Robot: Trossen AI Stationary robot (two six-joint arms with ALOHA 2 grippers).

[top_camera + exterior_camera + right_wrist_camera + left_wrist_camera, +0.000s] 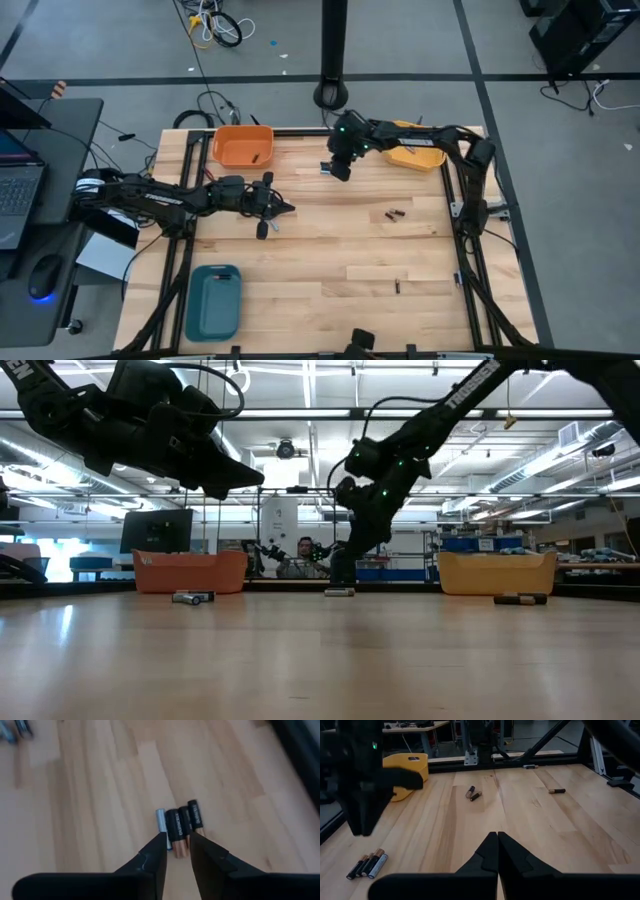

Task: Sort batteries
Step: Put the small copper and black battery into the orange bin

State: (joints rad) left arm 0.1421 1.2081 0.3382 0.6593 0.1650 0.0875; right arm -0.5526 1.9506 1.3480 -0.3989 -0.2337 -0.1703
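A row of several small batteries [181, 824] lies side by side on the wooden table, also visible in the left wrist view [367, 864]. My right gripper [177, 851] hangs just above them, slanting down, open by a narrow gap, with nothing between its fingers [338, 170]. Near the table's left side my left gripper [497, 851] is shut and empty above the wood [280, 208]. A pair of batteries [395, 214] and a single one [396, 286] lie farther toward the right and the near edge.
An orange tray [243, 146] stands at the far left, a yellow tray [415, 156] at the far right, and a teal tray [213, 300] at the near left. A black frame rail [460, 230] borders the table. A person sits in the room beyond.
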